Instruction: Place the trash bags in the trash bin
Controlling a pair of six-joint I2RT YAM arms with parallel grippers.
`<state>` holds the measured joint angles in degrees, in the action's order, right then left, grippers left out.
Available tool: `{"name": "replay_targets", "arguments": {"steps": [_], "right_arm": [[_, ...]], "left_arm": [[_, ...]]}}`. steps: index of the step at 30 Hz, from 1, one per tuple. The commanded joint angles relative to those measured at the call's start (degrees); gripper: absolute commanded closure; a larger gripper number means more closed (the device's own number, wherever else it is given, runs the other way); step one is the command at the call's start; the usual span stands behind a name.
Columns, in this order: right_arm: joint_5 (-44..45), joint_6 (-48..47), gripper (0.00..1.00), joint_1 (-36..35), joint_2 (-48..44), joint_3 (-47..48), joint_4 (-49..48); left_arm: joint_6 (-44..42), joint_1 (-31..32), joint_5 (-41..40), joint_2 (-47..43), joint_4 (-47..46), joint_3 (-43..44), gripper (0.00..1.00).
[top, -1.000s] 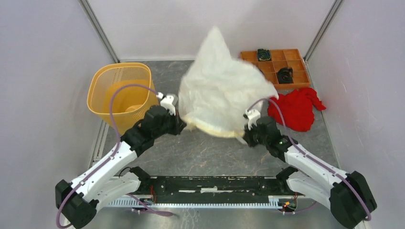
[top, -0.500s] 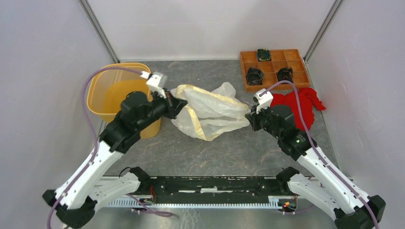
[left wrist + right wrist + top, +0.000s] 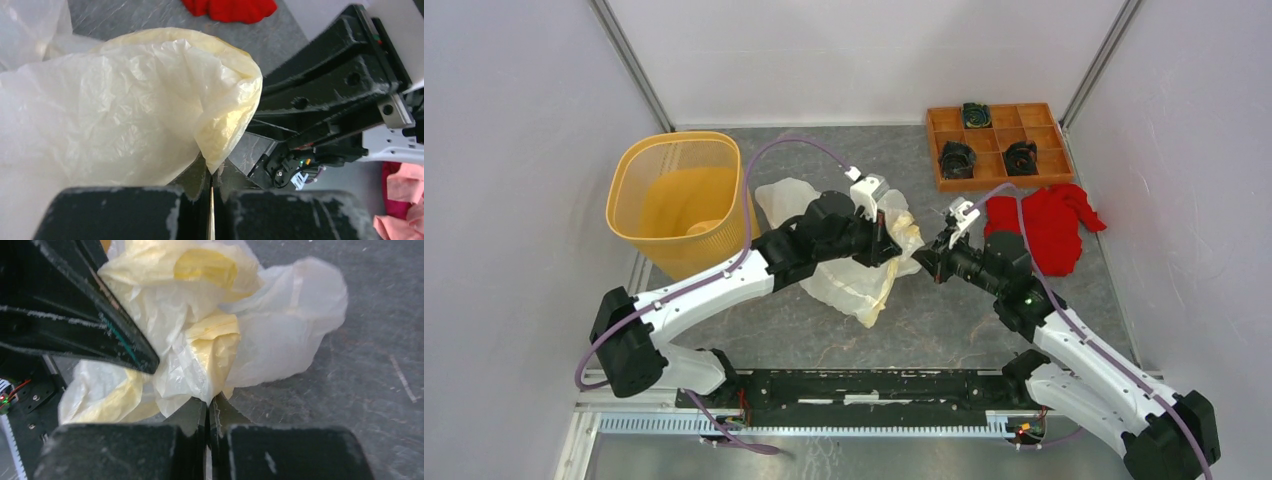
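You have one trash bag point(image 3: 849, 285), crumpled just right of the single trash bin point(image 3: 674, 137), outside it. Both grippers are clamped on its plastic: left gripper point(image 3: 210, 175), right gripper point(image 3: 207, 407). Farther right of the bin: one red cloth point(image 3: 1044, 230), one tray point(image 3: 994, 184).

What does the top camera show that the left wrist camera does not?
Only the top view shows the orange bin and the compartment tray. Only the left wrist view shows closely that the left gripper is shut on a fold of the bag. Both show the bag, the red cloth and the grey table.
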<state>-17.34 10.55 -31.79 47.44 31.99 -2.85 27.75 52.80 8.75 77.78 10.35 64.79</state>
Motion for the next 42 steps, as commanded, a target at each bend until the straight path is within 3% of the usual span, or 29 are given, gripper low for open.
{"name": "replay_targets", "arguments": {"steps": [1,5,9,19,26,30,31,32,34,37,39,42], "right_arm": [[-6.06,7.19,0.96,-0.1,-2.46,-5.73,-14.92],[-9.82,14.71,0.93,-0.03,-2.83,-10.38,-26.24],[-11.35,20.42,0.78,-0.18,-2.33,-13.47,-34.31],[-9.17,22.78,0.35,-0.75,-3.2,-11.64,-27.47],[0.06,23.36,0.23,-4.02,-0.02,-9.58,-24.11],[8.84,21.72,0.26,-6.57,0.52,-9.48,-23.07],[11.13,21.05,0.32,-6.77,0.46,-9.98,-23.43],[13.06,20.18,0.44,-6.94,0.39,-10.65,-23.76],[16.6,19.0,0.69,-7.05,0.31,-11.78,-23.94],[20.93,16.86,0.94,-7.06,-0.17,-12.83,-22.64],[23.4,15.27,0.99,-7.05,-1.51,-12.41,-19.31],[27.96,12.35,1.0,-7.05,-5.72,-12.28,-13.45]], "left_arm": [[6.67,-0.3,-5.65,-3.22,-6.0,-2.89,0.98],[8.6,-0.65,-4.7,-2.97,-7.78,-4.32,0.98],[10.45,-0.68,-2.99,-1.88,-9.99,-4.43,0.98],[9.38,-0.68,-1.97,0.08,-8.12,-1.52,0.98],[11.85,-0.68,0.94,1.64,-9.97,-0.03,0.98],[13.02,-0.6,4.29,2.9,-11.55,0.22,0.98],[12.62,-0.63,4.48,2.74,-11.14,0.24,0.98],[12.08,-0.62,4.42,2.35,-10.77,0.2,0.95],[10.7,-0.67,3.44,0.88,-8.87,-0.01,0.8],[7.18,-0.68,0.22,-2.51,-2.42,1.72,0.45],[3.56,-0.68,-4.01,-5.36,2.93,4.46,0.29],[-2.83,-0.68,-14.93,-10.6,15.18,9.04,0.17]]}}
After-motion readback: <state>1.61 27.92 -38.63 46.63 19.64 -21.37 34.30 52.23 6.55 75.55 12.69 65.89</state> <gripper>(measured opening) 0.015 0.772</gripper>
